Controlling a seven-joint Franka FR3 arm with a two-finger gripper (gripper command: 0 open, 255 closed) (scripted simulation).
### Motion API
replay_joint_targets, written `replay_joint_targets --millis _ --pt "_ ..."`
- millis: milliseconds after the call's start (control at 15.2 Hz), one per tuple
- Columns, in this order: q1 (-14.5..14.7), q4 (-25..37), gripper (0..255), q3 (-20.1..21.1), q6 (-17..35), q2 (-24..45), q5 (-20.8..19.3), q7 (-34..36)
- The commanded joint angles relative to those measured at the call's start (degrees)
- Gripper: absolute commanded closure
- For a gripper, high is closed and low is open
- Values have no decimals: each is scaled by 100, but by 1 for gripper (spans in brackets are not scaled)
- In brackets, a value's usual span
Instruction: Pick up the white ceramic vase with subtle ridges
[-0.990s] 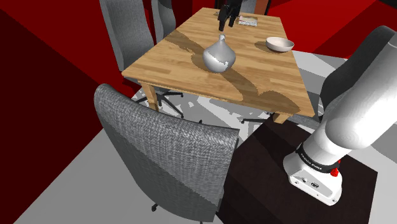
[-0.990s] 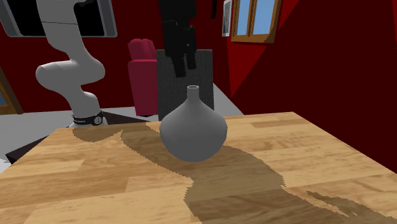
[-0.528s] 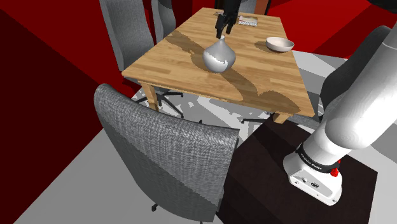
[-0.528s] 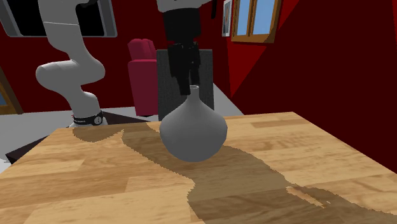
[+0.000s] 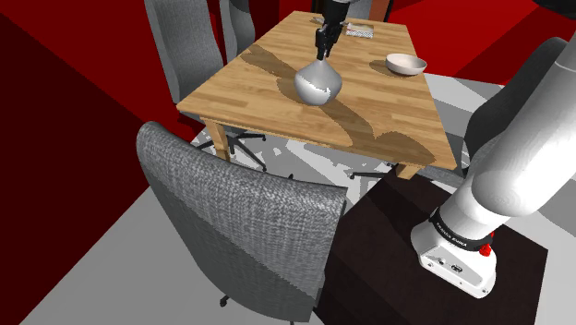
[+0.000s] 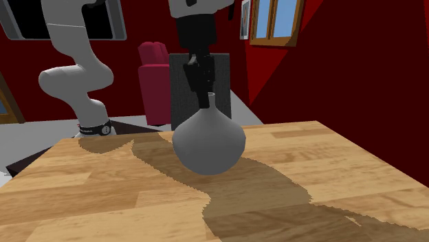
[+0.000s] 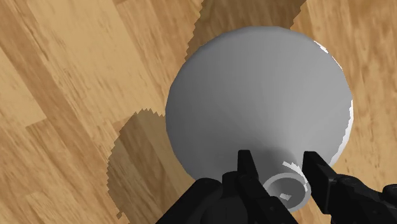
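**On the vase's neck: grip made, lift to come**

Near the middle of the wooden table stands the vase, a pale grey, round-bellied thing with a slim neck, upright and apart from the bowl toward the shoulder view's right. I can make out no ridges on it. My pincer comes straight down onto it from above. Looking along the hand, I see the fingers drawn in narrow, one either side of the neck just below the open mouth, and they look to be clasping it. The belly sits on the wood with its shadow tight beneath, so I judge the grasp made and the lift not yet begun.

What I would want next is a slow, straight rise with the wrist kept level. All the bulk hangs below a thin, smooth neck, so the vase may swing or slide through the pads if I hurry. The flare under the neck should help it catch.
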Motion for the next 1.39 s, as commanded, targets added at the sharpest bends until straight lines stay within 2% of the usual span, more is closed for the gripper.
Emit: replay_joint_targets --millis 0,198,1188,1320 --pt "1 -1 255 1 -2 3 1 -1" --pt "2 4 255 2 -1 9 1 3" --pt "-12 1201 255 -9 -1165 40 -15 60" --pt "-13 1215 255 -9 -1178 42 -15 60"
